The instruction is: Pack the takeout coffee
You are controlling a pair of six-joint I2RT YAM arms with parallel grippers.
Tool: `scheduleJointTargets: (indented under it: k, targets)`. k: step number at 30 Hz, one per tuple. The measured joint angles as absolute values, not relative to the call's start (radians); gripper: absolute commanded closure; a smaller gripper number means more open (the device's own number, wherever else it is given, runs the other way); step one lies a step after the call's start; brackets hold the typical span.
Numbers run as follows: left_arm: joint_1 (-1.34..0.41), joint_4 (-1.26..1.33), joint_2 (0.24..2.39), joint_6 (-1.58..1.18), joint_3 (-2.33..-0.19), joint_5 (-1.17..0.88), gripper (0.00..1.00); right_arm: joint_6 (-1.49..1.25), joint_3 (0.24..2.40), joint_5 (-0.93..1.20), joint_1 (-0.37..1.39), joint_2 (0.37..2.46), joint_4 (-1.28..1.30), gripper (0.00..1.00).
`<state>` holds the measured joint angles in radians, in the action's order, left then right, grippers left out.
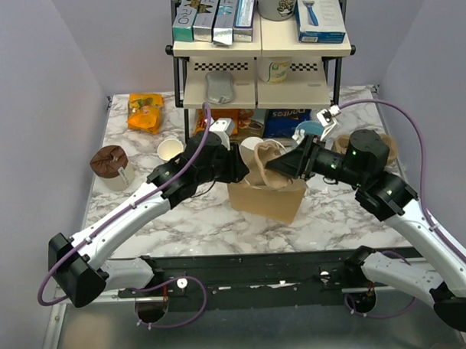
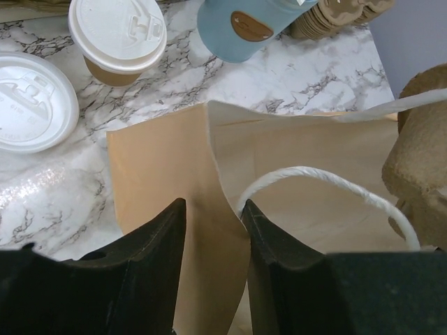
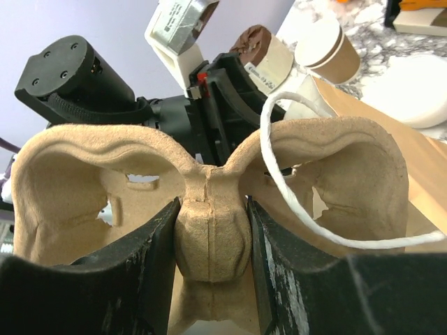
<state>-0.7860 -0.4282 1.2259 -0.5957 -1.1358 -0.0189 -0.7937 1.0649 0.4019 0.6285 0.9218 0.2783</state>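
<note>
The takeout coffee [image 2: 117,38], a small tan cup with a white lid, stands on the marble beyond the brown paper bag [image 2: 174,160] in the left wrist view. My left gripper [image 2: 213,209] is partly open around the bag's near side wall, next to its white cord handle [image 2: 314,178]. In the top view the bag [image 1: 268,198] stands upright at the table's middle, with my left gripper [image 1: 244,170] at its left rim. My right gripper [image 3: 213,209] is shut on the centre post of a pulp cup carrier [image 3: 335,160]. It holds the carrier [image 1: 272,167] over the bag's mouth.
A taller light-blue cup [image 2: 244,24] and a stack of pulp carriers [image 2: 342,17] stand beyond the bag. A loose white lid [image 2: 28,98] lies to the left. A lidless tan cup [image 1: 169,150], a brown-topped cup [image 1: 110,162] and a loaded shelf rack [image 1: 260,74] stand behind.
</note>
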Motion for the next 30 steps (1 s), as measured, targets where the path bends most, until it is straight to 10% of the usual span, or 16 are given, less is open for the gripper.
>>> scheduleJointTargets:
  k: [8, 18, 30]
  targets:
    - [-0.786, -0.427, 1.208, -0.591, -1.129, -0.019, 0.41, -0.839, 0.995, 0.405, 0.553, 0.809, 0.29, 0.5]
    - [-0.786, -0.386, 1.159, -0.537, -1.111, -0.067, 0.01, -0.876, 0.945, 0.412, 0.5, 0.82, 0.297, 0.5]
    - [-0.786, -0.224, 0.991, -0.278, -1.081, -0.306, 0.01, -0.944, 0.912, 0.452, 0.459, 0.808, 0.271, 0.5]
